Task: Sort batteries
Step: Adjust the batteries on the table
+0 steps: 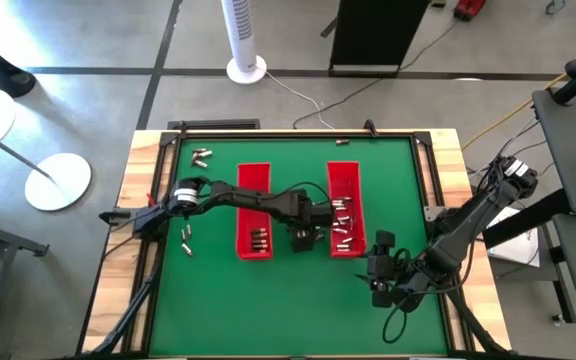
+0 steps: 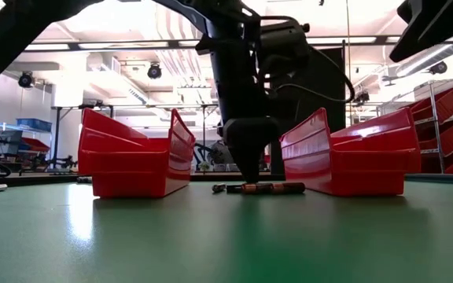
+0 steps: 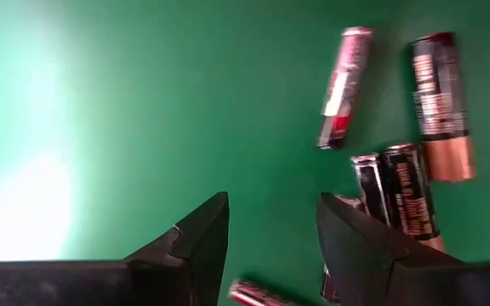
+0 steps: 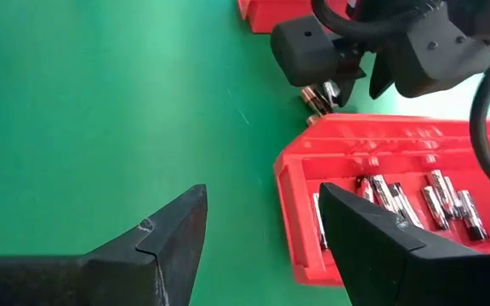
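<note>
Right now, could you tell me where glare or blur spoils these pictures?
Left wrist view: a pale glare patch on the green table mat, and the small dark cylindrical batteries look smeared. Low view: bright ceiling lights leave the left arm in silhouette.

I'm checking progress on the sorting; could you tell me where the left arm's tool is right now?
In the high view, the left tool hangs partly closed, low over the green table mat between the two long red plastic trays, above a loose cluster of small cylindrical metal batteries.
</note>
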Controlling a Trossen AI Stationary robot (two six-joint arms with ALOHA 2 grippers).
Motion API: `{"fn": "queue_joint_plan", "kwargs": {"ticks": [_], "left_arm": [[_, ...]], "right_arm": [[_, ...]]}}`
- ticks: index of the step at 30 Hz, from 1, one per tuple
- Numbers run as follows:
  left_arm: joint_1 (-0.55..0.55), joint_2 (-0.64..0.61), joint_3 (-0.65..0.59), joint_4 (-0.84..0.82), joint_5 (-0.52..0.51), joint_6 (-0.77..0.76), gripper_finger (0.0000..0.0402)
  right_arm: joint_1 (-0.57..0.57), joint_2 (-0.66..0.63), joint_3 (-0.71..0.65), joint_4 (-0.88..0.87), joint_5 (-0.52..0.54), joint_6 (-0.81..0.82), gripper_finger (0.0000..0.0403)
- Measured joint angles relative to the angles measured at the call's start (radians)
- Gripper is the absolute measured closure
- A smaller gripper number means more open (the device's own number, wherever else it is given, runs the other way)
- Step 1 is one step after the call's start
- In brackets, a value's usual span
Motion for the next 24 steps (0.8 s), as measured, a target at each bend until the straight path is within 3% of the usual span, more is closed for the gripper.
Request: {"fn": "queue_joint_plan", "kwargs": {"ticks": [24], "left_arm": [[-0.132,0.002,0.000,0.093,0.035,-0.049,0.0243]], "right_arm": [[0.064,0.230,0.069,0.049,0.001,-0.054,0.0183]]}}
